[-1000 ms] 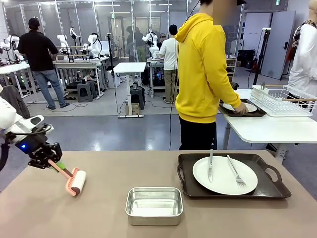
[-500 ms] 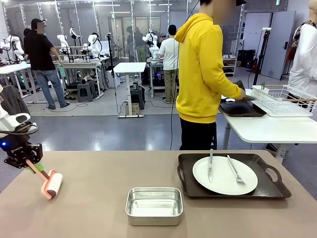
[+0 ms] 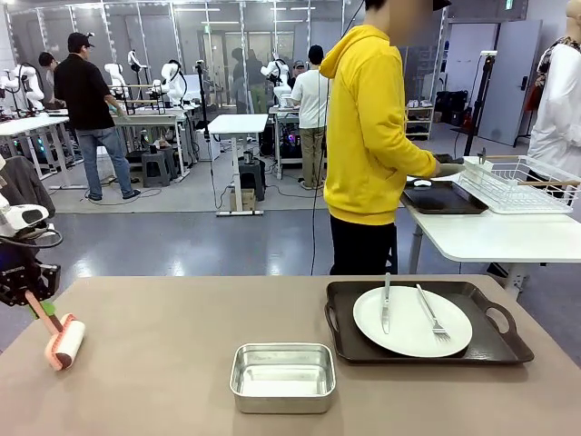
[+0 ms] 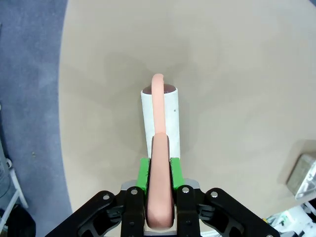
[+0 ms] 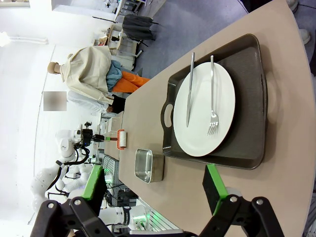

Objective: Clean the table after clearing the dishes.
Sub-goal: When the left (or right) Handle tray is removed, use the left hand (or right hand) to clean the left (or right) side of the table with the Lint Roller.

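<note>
We see the left claw (image 3: pixel 34 302) gripping the roller (image 3: pixel 65 343) at the tan counter's (image 3: pixel 182 363) left edge. Right claw's (image 5: pixel 153 182) wide open; lab benches (image 3: pixel 145 116) far beyond.

I have my left gripper (image 3: pixel 34 302) clamped on the pink handle of the roller (image 3: pixel 65 343), its drum angled down from the fingers onto the table (image 3: pixel 182 318). Well to the gripper's right sits the steel pan (image 3: pixel 282 377). Farther right lies the plate (image 3: pixel 412 321) with knife (image 3: pixel 385 304) and fork (image 3: pixel 431 313) on the black tray (image 3: pixel 495 347).
</note>
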Tool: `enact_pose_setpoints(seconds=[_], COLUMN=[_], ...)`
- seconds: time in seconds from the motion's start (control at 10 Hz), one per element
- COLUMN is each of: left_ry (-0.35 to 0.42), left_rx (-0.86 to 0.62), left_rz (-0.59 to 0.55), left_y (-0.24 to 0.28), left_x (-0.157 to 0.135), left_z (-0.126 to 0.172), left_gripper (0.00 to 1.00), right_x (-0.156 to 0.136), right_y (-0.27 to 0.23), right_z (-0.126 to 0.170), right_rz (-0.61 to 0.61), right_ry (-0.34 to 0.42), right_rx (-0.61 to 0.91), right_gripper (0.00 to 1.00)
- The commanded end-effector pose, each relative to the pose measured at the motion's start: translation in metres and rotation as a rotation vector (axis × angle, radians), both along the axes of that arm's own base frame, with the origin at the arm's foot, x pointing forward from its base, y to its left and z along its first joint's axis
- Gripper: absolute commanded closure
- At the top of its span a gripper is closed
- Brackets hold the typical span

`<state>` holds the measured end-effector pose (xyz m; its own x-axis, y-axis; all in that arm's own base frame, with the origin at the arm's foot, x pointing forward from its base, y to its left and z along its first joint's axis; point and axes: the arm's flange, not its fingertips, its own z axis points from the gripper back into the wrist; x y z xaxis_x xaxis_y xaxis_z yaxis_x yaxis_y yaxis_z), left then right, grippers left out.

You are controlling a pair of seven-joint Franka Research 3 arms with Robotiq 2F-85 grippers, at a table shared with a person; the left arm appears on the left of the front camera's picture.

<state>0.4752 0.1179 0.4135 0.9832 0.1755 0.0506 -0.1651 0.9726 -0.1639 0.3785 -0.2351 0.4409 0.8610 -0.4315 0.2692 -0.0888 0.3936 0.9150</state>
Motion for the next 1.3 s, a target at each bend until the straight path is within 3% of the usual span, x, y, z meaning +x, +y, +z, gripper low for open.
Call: enact_pose_setpoints(seconds=[0.0,0.6,0.9,1.2], left_ry=[0.063,-0.101,-0.150,-0.134], left_rx=[0.069,0.127,0.092,0.118], left_rz=[-0.015,-0.147,-0.136,-0.175], left_y=[-0.008,-0.063,-0.067,-0.070], left_x=[-0.017,-0.037,-0.034,-0.038], left_z=[-0.004,0.113,0.117,0.124], left_gripper=[0.79,0.79,0.79,0.79], right_x=[-0.001,-0.001,-0.001,-0.001], right_y=[0.001,0.001,0.001,0.001], right_z=[0.002,0.002,0.002,0.002], right_rz=[0.000,0.000,0.000,0.000], right_ry=[-0.005,-0.005,-0.005,-0.005], right_rx=[0.000,0.000,0.000,0.000], right_gripper=[0.00,0.00,0.00,0.00])
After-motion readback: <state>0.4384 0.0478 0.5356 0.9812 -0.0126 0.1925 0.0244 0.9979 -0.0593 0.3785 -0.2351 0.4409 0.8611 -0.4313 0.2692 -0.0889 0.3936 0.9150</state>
